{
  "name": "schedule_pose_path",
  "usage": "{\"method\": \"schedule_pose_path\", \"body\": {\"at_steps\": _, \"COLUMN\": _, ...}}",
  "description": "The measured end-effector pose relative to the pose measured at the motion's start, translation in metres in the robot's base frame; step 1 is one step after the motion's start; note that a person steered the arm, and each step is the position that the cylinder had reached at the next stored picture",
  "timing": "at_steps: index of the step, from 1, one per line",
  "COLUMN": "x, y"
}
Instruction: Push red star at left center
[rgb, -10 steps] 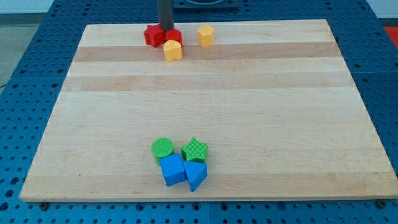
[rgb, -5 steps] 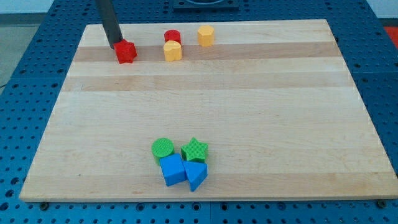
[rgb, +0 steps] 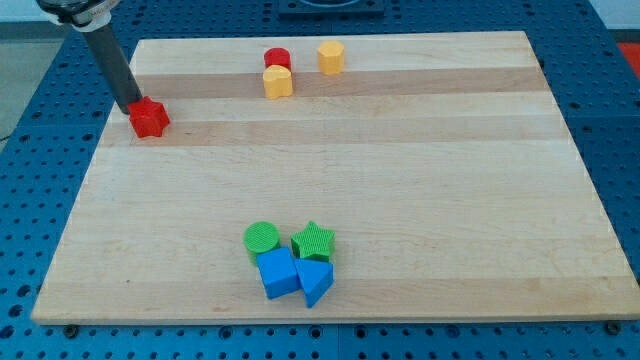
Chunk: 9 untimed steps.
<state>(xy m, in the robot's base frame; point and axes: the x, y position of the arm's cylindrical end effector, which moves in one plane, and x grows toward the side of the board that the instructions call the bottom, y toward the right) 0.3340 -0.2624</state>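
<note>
The red star (rgb: 150, 118) lies near the wooden board's left edge, in the upper part of the view. My tip (rgb: 134, 106) is at the star's upper left, touching it or nearly so. The dark rod leans up toward the view's top left corner.
A red cylinder (rgb: 277, 59), a yellow block (rgb: 278, 81) and a second yellow block (rgb: 331, 57) sit near the top edge. A green cylinder (rgb: 262, 238), green star (rgb: 314, 241), blue cube (rgb: 278, 272) and blue triangle (rgb: 315, 282) cluster near the bottom. The board (rgb: 420, 180) is light wood.
My tip has pushed the red star away from the red cylinder, leftward and down the view, from the top centre to near the left edge. The other blocks have not moved.
</note>
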Motion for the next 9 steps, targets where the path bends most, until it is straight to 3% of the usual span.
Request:
{"method": "schedule_pose_path", "body": {"at_steps": 2, "x": -0.026, "y": 0.089}}
{"method": "schedule_pose_path", "body": {"at_steps": 4, "x": 0.019, "y": 0.043}}
{"method": "schedule_pose_path", "body": {"at_steps": 7, "x": -0.012, "y": 0.040}}
{"method": "schedule_pose_path", "body": {"at_steps": 9, "x": 0.049, "y": 0.016}}
